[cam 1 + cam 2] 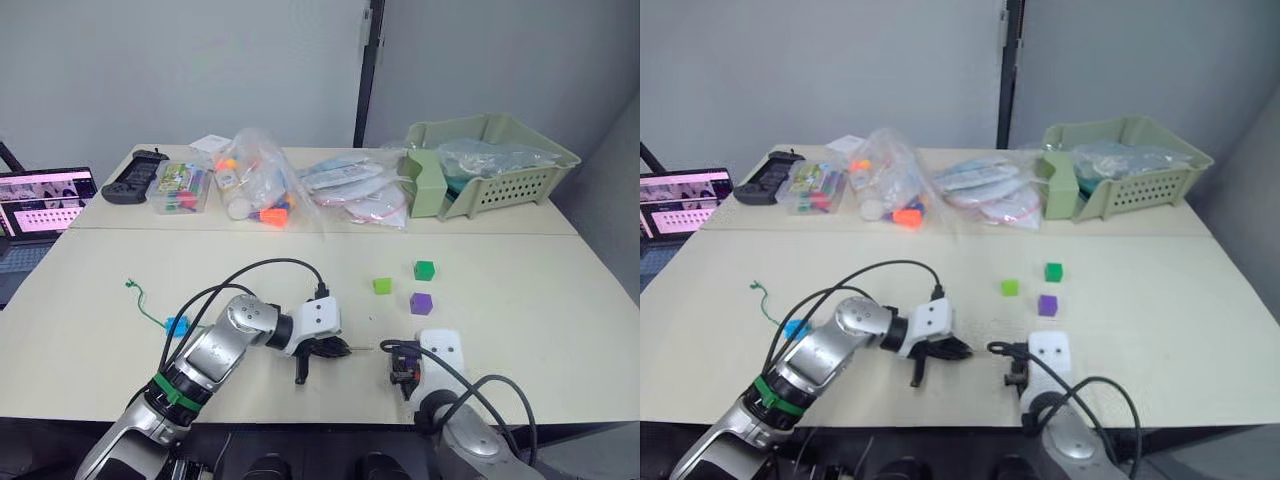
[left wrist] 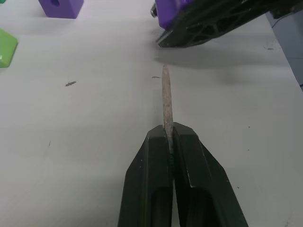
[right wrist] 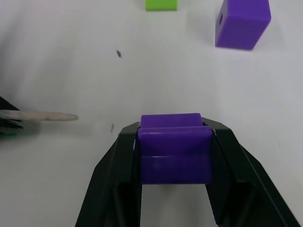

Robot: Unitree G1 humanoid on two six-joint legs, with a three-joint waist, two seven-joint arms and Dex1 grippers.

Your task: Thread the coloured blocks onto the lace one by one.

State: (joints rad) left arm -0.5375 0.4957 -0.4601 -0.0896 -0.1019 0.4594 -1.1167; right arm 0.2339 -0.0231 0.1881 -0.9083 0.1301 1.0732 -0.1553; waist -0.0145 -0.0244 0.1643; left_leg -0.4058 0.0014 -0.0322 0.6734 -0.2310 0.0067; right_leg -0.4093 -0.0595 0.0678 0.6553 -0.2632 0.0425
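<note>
Two grippers low in the frame: left gripper pinches the lace by its pale tip, pointing at the purple block clamped in the right gripper, just apart.

A pale table is seen; near its middle lie a light green block, a dark green block and a purple block; toward the left edge a blue block is threaded on the green lace; along the far edge are set a basket, clear bags, a black controller.
</note>
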